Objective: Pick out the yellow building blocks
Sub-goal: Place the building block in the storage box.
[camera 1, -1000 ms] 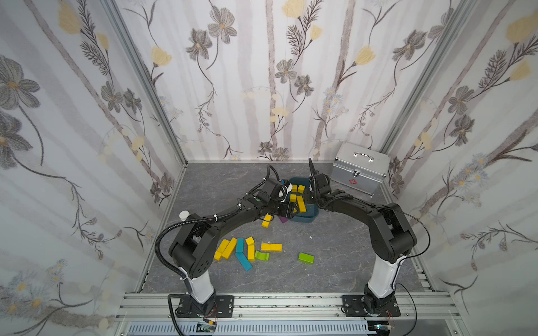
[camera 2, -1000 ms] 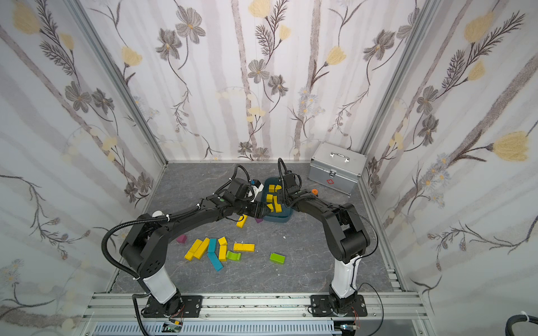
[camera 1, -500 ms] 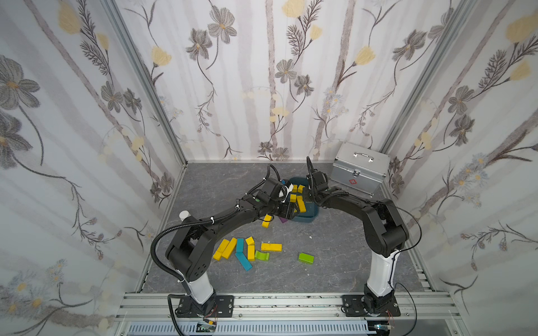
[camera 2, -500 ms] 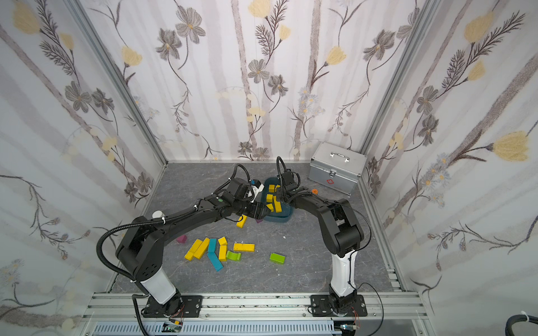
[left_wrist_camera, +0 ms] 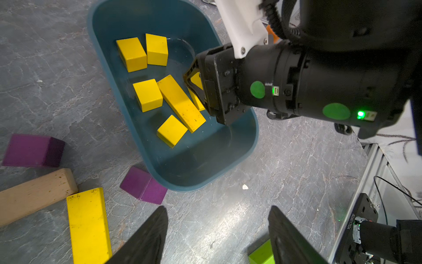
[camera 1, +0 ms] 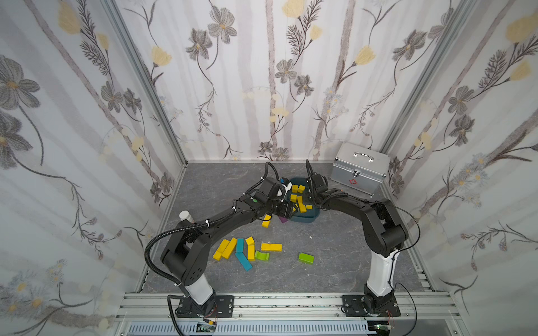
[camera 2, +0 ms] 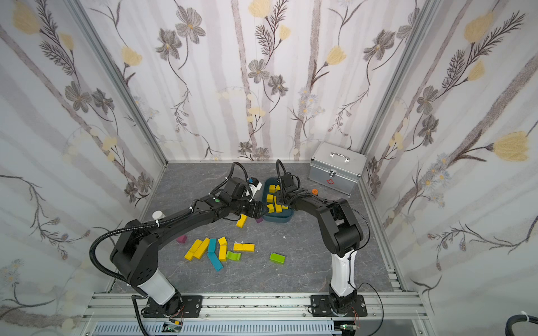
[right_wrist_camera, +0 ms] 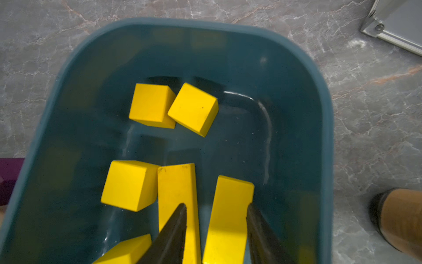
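Several yellow building blocks [right_wrist_camera: 150,105] lie in the teal bin [right_wrist_camera: 251,57]. My right gripper [right_wrist_camera: 215,228] hangs open just above them. A yellow bar [right_wrist_camera: 228,217] lies between its fingers, with a gap showing on one side. My left gripper [left_wrist_camera: 217,228] is open and empty over the bare floor beside the bin [left_wrist_camera: 201,155], next to a yellow bar [left_wrist_camera: 88,226]. In both top views the grippers [camera 1: 288,208] [camera 2: 281,199] meet at the bin [camera 1: 308,218]. More yellow blocks lie loose on the floor [camera 1: 224,248] [camera 1: 271,247] [camera 2: 241,221].
A tan bar [left_wrist_camera: 34,194], two purple blocks [left_wrist_camera: 32,150] [left_wrist_camera: 142,185] and a lime-green block [left_wrist_camera: 262,253] lie near my left gripper. Teal [camera 1: 240,244] and lime-green blocks [camera 1: 305,258] sit among the loose yellow ones. A silver case [camera 1: 359,171] stands back right, a white cylinder [camera 1: 185,216] at left.
My right gripper has opened over the bin, letting go of the yellow bar it held. The left arm has barely moved.
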